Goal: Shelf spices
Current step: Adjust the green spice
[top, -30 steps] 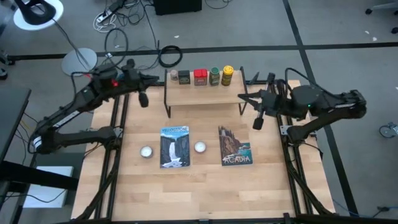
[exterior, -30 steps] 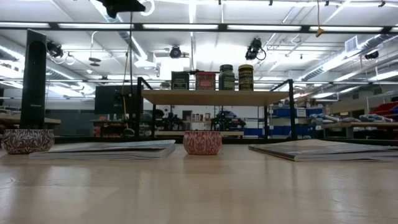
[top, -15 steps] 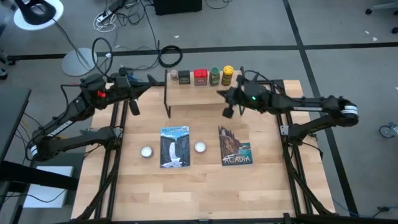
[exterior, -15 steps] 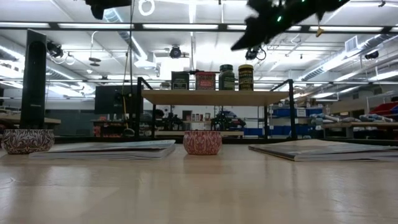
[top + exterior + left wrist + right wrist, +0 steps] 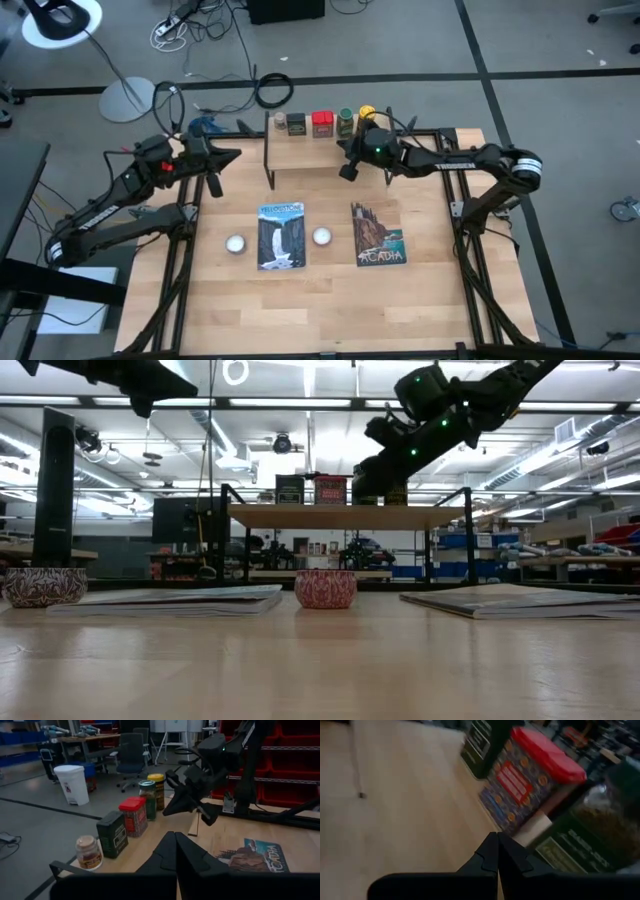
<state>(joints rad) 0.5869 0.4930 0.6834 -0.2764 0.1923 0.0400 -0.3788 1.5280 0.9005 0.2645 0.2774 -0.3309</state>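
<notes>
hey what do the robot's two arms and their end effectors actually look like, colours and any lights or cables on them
Both arms are dark, nearly black, built of slim jointed links with black cables along them. The left arm carries a small red mark near its wrist; the right arm shows a green light there. Each end effector, left and right, has two dark tapered fingers.

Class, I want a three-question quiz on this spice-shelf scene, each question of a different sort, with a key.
1. True or false: the five spices stand in a row on the shelf.
2. Which gripper is over the shelf by the spices? A) left gripper B) right gripper
3. Fill in: between the two books lies a white-topped ____.

Key:
1. true
2. B: right gripper, shut; left gripper is off the shelf's end.
3. tin
</notes>
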